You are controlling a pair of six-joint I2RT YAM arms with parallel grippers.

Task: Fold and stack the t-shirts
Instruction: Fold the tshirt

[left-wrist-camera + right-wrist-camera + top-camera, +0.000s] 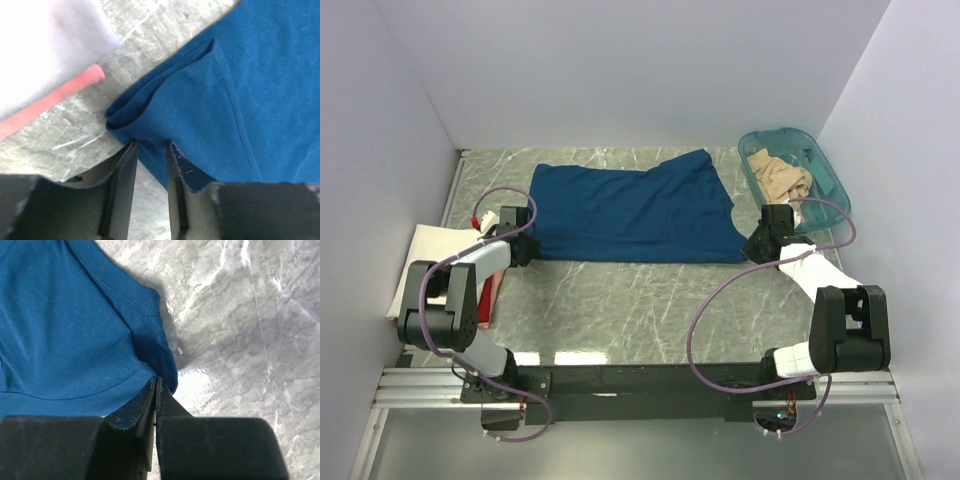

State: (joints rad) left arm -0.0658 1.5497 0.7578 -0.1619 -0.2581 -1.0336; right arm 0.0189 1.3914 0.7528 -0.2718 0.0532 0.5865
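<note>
A dark navy t-shirt [630, 215] lies spread flat across the middle of the table. My left gripper [523, 240] is at its near left corner. In the left wrist view the bunched corner of the navy t-shirt [250, 100] sits between the narrowly parted fingers of the left gripper [150, 145]. My right gripper [757, 248] is at the near right corner. In the right wrist view the right gripper [158, 381] is pressed shut on the hem corner of the navy t-shirt [65, 330]. A cream-white t-shirt [425, 260] lies folded at the left. A tan t-shirt [780, 175] is crumpled in the tub.
The teal translucent tub [835, 185] stands at the back right, just behind my right arm. A red flat object [488, 298] pokes out from under the white shirt beside my left arm. Pale walls close the table on the left, back and right.
</note>
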